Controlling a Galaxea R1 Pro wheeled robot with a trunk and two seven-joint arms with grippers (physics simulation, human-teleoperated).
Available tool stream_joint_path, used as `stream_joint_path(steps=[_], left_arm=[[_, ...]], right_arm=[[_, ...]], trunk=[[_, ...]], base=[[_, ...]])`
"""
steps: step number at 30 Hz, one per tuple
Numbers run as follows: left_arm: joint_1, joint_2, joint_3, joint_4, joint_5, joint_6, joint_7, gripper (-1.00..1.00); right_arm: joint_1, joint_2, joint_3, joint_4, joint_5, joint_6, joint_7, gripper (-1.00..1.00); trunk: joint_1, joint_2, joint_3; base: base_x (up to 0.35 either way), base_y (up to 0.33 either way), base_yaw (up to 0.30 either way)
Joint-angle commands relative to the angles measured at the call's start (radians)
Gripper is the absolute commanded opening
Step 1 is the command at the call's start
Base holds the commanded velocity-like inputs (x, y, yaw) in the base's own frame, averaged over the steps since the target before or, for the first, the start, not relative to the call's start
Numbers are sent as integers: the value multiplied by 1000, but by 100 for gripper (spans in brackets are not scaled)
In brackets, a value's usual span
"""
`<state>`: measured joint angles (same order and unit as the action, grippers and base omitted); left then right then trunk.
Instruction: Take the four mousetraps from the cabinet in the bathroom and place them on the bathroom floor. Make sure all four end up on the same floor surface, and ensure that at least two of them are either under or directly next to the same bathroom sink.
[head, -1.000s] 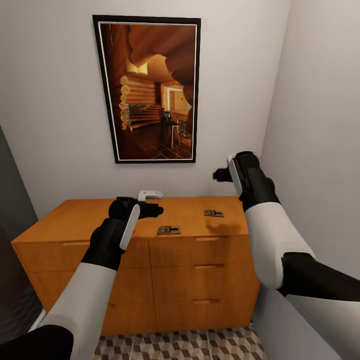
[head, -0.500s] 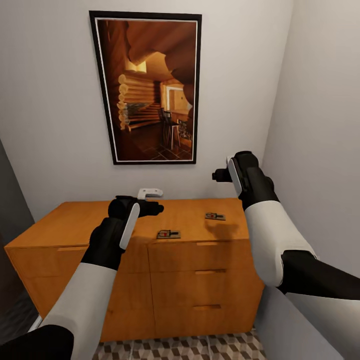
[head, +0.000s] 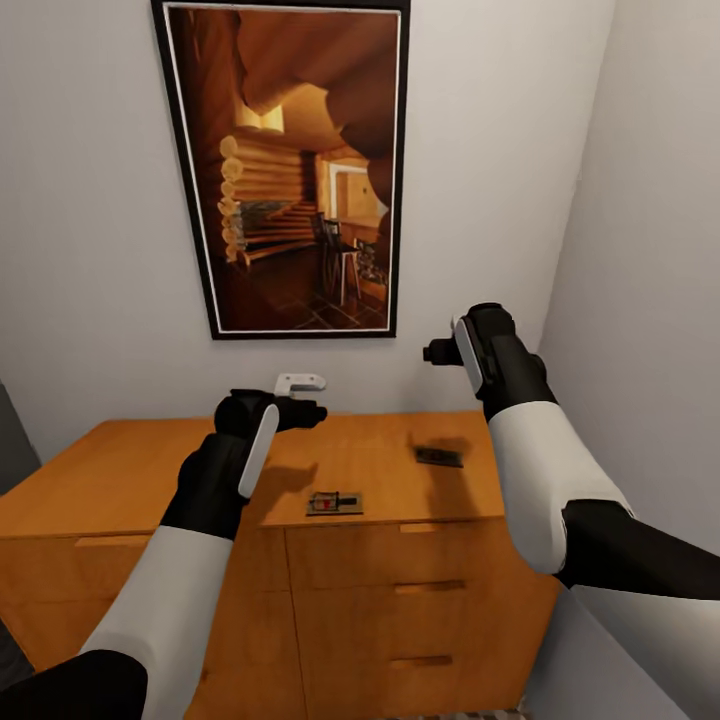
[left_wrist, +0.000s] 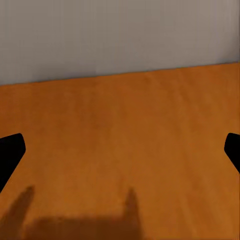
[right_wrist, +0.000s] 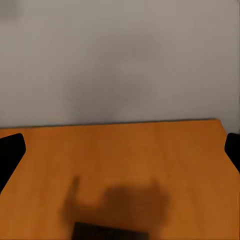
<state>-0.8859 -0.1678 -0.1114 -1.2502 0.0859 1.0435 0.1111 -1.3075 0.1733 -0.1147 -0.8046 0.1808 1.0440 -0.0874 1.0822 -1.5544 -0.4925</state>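
Our left gripper (head: 305, 412) hangs just above the top of the cabinet (head: 130, 480), toward its far edge, with nothing between its fingers. In the left wrist view the two dark fingertips (left_wrist: 10, 152) sit wide apart at the edges of the frame, so the jaws are spread, and the gripper's shadow falls on the bare orange wood below.

Our right gripper (head: 434, 351) is raised higher, well above the right part of the cabinet top, close to the white right-hand wall (head: 650, 260). Its fingertips (right_wrist: 11, 150) also stand wide apart and hold nothing.

Two mousetraps lie flat on the cabinet top. One mousetrap (head: 334, 503) sits near the front edge, about midway between our arms, its red spot visible. The second mousetrap (head: 439, 457) lies farther back and to the right, in the shadow of our right arm; its far edge shows dark in the right wrist view (right_wrist: 110, 232).

On the back wall hangs a large framed picture (head: 295, 170) of a log interior.
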Motion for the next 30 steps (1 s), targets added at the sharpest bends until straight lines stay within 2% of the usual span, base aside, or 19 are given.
stream_joint_path(steps=[1,12,21,30], left_arm=[[-1,0,-1,-3,9,4,10,100],[-1,-1,-4,-11,16,4,10,100],[-1,-1,-6,-11,18,4,10,100],[-1,-1,-7,-12,16,4,10,100]], right_arm=[[-1,1,-3,1,3,3,0,100],[-1,1,-3,41,-3,3,3,100],[-1,1,-7,144,-5,3,4,100],[-1,1,-9,199,-11,3,6,100]], trunk=[[0,-1,-1],[0,-1,-1],[0,-1,-1],[0,-1,-1]], base=[[124,0,0],[41,0,0],[5,0,0],[0,0,0]])
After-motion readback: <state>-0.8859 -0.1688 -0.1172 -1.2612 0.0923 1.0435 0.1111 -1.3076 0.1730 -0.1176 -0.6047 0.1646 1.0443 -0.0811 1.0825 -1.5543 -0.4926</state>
